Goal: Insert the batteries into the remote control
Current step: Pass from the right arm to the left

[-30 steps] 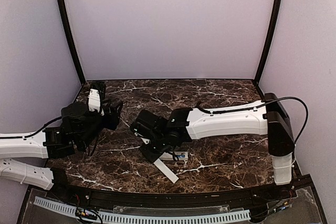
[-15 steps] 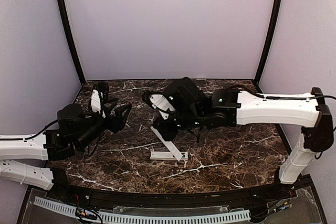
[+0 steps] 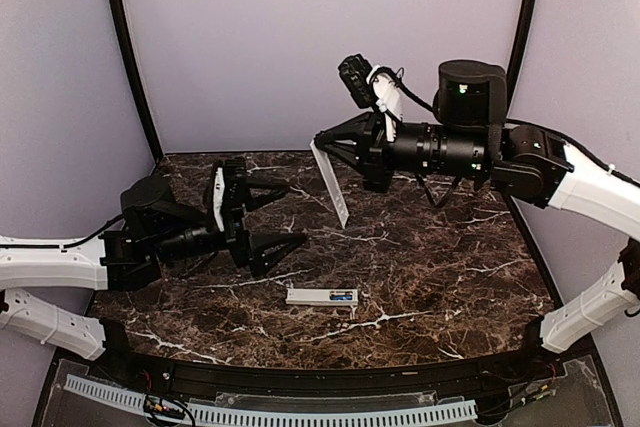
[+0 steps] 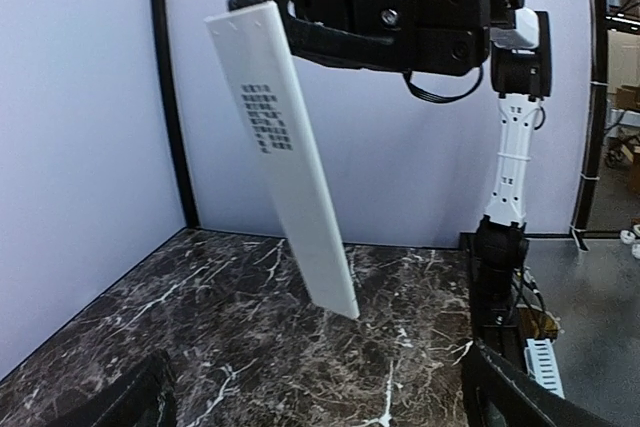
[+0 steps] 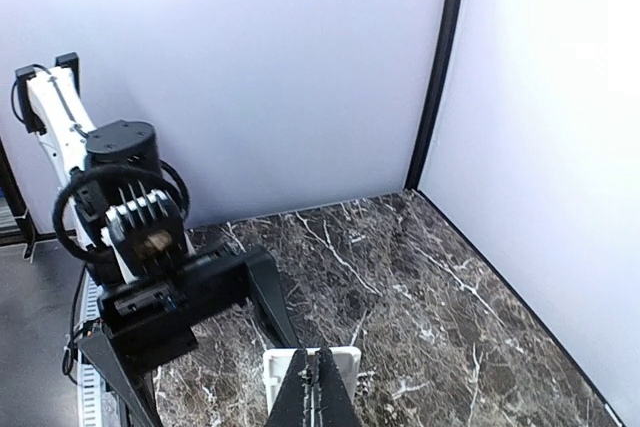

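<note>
The white remote control point(image 3: 312, 297) lies flat on the marble near the front, with blue batteries point(image 3: 343, 297) showing at its right end. My right gripper point(image 3: 322, 143) is raised at the back, shut on the top end of a long thin white panel point(image 3: 333, 187) that hangs slanting down in the air. The left wrist view shows this panel point(image 4: 290, 157) with a patch of small dark print. In the right wrist view the shut right gripper point(image 5: 320, 387) pinches the panel's end point(image 5: 272, 377). My left gripper point(image 3: 285, 215) is open and empty, facing the panel from the left.
Dark marble tabletop point(image 3: 440, 267) enclosed by pale walls with black corner posts point(image 3: 130, 57). A black rail and white cable strip point(image 3: 300, 412) run along the near edge. The left arm's black wrist point(image 5: 150, 287) sits close in front of the right gripper.
The right arm has lifted the white panel off the table beside the remote, up and toward the back. The left gripper has opened wide and swung right toward it.
</note>
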Robot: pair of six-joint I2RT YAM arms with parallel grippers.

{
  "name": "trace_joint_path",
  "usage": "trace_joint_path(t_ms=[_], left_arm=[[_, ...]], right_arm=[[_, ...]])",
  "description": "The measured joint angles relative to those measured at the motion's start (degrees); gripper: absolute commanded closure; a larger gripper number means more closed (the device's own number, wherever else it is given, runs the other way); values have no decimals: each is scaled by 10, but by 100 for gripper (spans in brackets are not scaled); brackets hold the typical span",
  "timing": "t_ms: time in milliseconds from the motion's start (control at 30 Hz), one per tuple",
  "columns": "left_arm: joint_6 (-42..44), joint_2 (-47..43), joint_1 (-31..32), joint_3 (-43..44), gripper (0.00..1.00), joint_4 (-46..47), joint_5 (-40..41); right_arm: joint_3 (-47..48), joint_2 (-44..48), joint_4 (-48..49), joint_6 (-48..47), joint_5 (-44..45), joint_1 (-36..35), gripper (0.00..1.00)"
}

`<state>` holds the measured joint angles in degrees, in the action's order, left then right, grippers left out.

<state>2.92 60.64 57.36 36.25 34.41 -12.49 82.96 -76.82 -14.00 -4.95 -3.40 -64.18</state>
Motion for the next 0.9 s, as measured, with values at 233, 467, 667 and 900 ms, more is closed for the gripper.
trace_joint_path(t_ms=[233,467,667,900], left_arm=[[-11,86,0,60,1,16,-87],[-42,111,0,85,1,39,-82],[-58,127,0,86,9,58,-110],[-55,121,0,86,27,62,-135]], right_arm=[[-15,5,41,-7,-50,0,100],[-24,6,63,-2,-78,0,100],[-16,-3,66,-7,-136,0,100],[-11,-8,64,-19,-181,0,100]])
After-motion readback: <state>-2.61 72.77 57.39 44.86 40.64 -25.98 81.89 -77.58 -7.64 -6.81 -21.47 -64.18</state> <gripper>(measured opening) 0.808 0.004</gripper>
